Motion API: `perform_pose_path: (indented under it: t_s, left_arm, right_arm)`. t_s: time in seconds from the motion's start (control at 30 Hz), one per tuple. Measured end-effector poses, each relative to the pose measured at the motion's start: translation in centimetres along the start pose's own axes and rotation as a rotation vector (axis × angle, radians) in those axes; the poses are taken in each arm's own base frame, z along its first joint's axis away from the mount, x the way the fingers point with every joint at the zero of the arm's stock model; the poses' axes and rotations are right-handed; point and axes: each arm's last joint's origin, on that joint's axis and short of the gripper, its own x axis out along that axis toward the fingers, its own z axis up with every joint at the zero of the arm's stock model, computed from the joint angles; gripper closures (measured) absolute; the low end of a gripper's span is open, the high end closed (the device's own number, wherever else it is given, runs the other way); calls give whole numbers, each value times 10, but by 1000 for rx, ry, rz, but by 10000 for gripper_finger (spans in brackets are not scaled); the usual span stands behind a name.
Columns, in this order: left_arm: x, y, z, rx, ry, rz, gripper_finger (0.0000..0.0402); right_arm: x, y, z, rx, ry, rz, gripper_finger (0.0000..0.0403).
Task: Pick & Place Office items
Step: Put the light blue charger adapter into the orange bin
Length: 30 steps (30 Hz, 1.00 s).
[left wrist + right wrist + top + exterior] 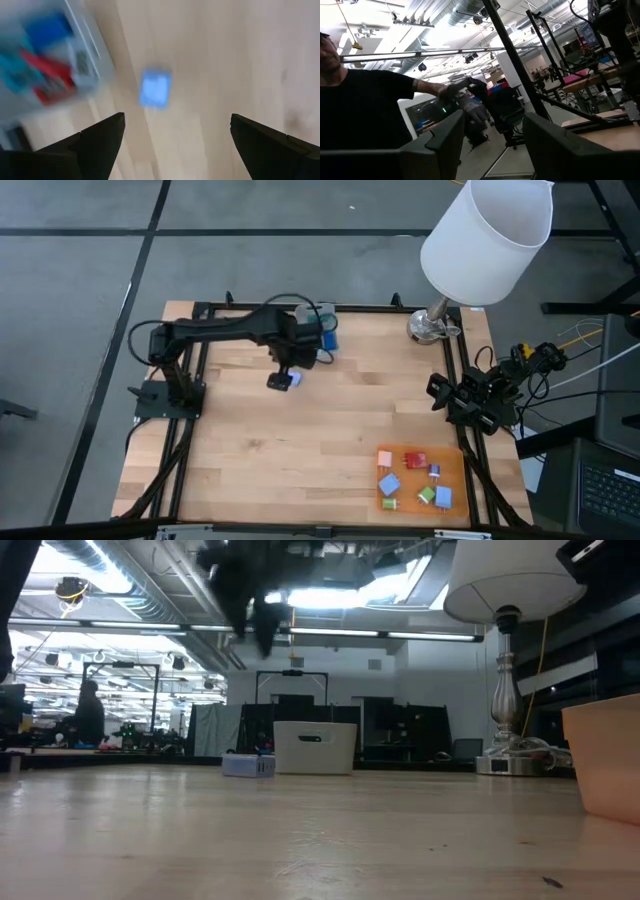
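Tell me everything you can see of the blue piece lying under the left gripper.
The blue piece is small, thick and roughly square, light blue, lying on the bare wooden table beside the grey bin. The open left gripper hangs above it, not touching. Nothing else touches it. Material and markings are too blurred to tell.

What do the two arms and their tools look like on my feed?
Both arms are dark, jointed and matte. The left arm ends in a tool with two black, wedge-shaped fingers. The right arm, at the table's edge, trails black cables, with yellow and white wires nearby; its tool has the same dark, blocky fingers.
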Motion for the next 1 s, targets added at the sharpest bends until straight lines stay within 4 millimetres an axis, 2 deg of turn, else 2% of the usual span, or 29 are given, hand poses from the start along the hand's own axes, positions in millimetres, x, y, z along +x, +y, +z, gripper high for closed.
perform_pose_path:
  t_s: [0.13,0.3,0.7,1.0]
  left_arm:
    - [42,-2,-16,2,128,-51,39]
    - [76,-5,-19,-10,95,-57,38]
    - [110,-1,-24,38,1,-30,31]
    - [124,12,-34,40,-3,44,32]
  right_arm:
    - [0,0,0,14,-2,-1,202]
    - [0,0,0,34,-1,-3,202]
    - [0,-1,0,53,-18,-32,202]
    - [0,-1,1,52,-19,-34,202]
